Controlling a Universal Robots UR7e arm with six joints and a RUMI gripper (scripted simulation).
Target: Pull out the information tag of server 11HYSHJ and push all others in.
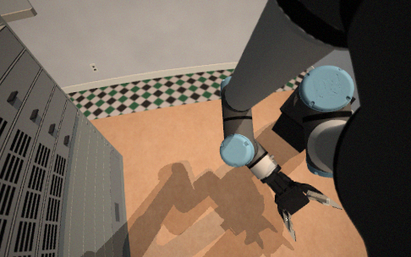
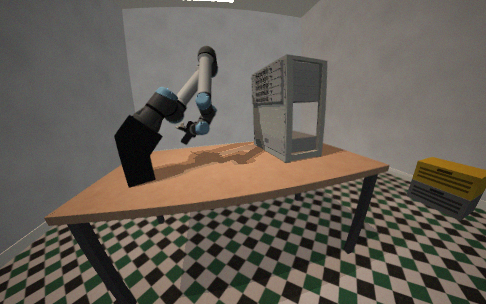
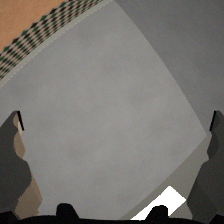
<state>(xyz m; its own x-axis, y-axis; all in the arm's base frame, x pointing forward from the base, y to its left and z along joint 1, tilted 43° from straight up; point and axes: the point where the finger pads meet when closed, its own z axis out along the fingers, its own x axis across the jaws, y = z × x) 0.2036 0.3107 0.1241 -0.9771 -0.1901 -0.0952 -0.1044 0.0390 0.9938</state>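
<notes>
Showing the UR7e arm (image 1: 271, 63) (image 2: 204, 75) folded above the tabletop (image 1: 169, 139) (image 2: 200, 190), rising from a black pedestal (image 2: 127, 150) to a high elbow, then dropping steeply to the wrist joints. Note the RUMI gripper (image 1: 317, 224) (image 2: 181, 134) (image 3: 116, 112), raised off the wood and directed away from the rack (image 1: 93, 169) (image 2: 288, 110), with fingers spread fully and nothing between them. Compare the wrist view, facing the gray wall (image 3: 110, 90) with a bright ceiling light (image 3: 169, 200) at lower right. Observe open room between gripper and rack, and a lower arm segment near the pedestal side. Locate the rack upright toward the opposite end of the table, inside its edges, with servers (image 1: 25, 156) (image 2: 267, 85) stacked in the upper part. Regard the service tags as unreadable at this scale, leaving the position of 11HYSHJ undetermined.
</notes>
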